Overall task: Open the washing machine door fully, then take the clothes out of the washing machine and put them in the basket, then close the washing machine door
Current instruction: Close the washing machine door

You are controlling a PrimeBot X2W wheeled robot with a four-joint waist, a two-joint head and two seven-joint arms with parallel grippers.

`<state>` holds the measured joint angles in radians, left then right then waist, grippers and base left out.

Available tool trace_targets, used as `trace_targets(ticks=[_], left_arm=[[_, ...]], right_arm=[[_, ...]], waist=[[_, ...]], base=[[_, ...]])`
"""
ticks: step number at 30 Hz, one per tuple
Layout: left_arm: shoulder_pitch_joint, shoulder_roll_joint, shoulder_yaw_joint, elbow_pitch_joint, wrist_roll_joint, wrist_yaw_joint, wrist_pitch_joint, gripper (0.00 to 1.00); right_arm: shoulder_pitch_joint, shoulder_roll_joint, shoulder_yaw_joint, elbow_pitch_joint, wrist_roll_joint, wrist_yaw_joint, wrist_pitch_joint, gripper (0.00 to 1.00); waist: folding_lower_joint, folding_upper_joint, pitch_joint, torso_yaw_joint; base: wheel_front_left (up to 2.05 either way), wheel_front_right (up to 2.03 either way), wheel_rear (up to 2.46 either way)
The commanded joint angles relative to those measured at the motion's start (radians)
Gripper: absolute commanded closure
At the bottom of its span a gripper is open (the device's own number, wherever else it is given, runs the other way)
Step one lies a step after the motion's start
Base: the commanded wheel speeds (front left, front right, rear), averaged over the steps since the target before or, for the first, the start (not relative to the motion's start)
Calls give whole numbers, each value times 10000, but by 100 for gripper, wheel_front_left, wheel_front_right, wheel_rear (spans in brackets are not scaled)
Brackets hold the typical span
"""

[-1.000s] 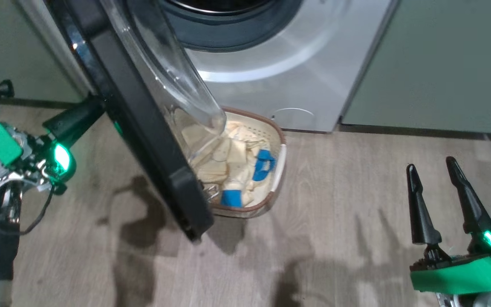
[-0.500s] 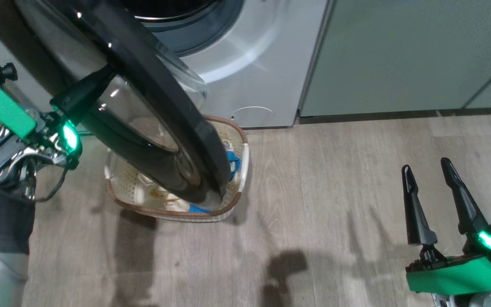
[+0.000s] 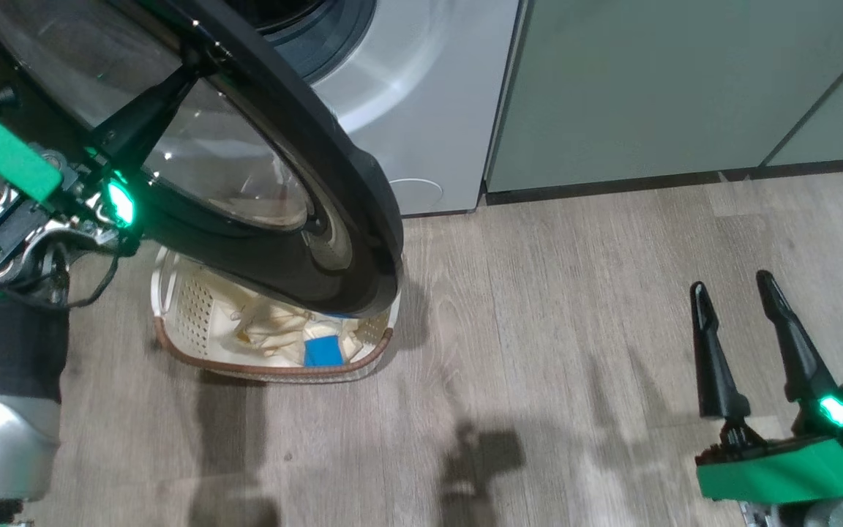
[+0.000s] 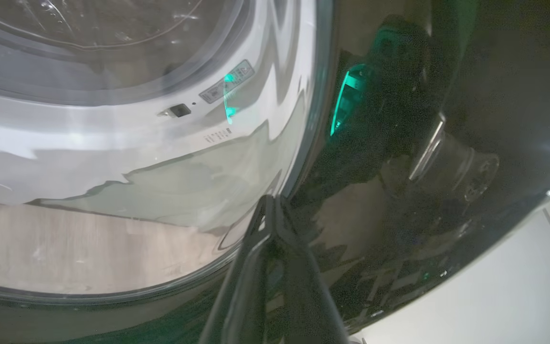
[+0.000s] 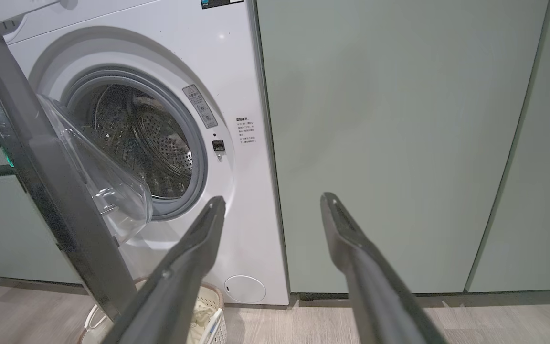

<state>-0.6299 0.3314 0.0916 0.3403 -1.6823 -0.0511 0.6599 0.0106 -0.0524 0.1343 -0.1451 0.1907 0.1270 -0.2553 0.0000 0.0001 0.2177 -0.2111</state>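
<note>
Since a second ago our head view has swung sideways, and the washing machine door (image 3: pixel 352 190) has turned from edge-on to showing us its outer face, drawn partway back toward the opening. Item one, left gripper (image 3: pixel 189 73): fingers pressed together with nothing between them, tips laid against the door's outer face where the clear porthole meets the glossy black rim; the left wrist view shows those joined tips (image 4: pixel 268 206) touching that same seam. Item two, right gripper (image 3: pixel 732 282): fingers spread apart and empty, hanging over the wood-look floor (image 3: pixel 575 293) well to the right of everything else, pointed toward the pale green cabinets (image 5: pixel 399 119). Item three, the door itself: ajar, hinged at the left, its glass bulge facing the drum in the right wrist view. Item four, the washing machine (image 3: pixel 414 88): white front, grey gasket, perforated steel drum (image 5: pixel 151 138) visible through the gap. Item five, the basket (image 3: pixel 268 369): on the floor just before the machine, its far half beneath the door's lower edge. Item six, the clothes (image 3: pixel 275 333): cream fabric heaped inside the basket, one blue piece (image 3: pixel 320 350) near its front rim.
</note>
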Motion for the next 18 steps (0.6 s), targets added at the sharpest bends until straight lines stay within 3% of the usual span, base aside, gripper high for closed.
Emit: trace_targets(ticks=[1,18], left_arm=[[-503,356,358,-268,-14,-101,-16,100],[910,203,1286,-1062,-74,-319,-799,100]], right_arm=[[-475,21,163,-337,84,37,-65,0],[-447,22,-539,-507,7,37,-65,0]], waist=[[0,-1,19,34],[0,-1,77,980]], base=[[0,0,0],[0,0,0]])
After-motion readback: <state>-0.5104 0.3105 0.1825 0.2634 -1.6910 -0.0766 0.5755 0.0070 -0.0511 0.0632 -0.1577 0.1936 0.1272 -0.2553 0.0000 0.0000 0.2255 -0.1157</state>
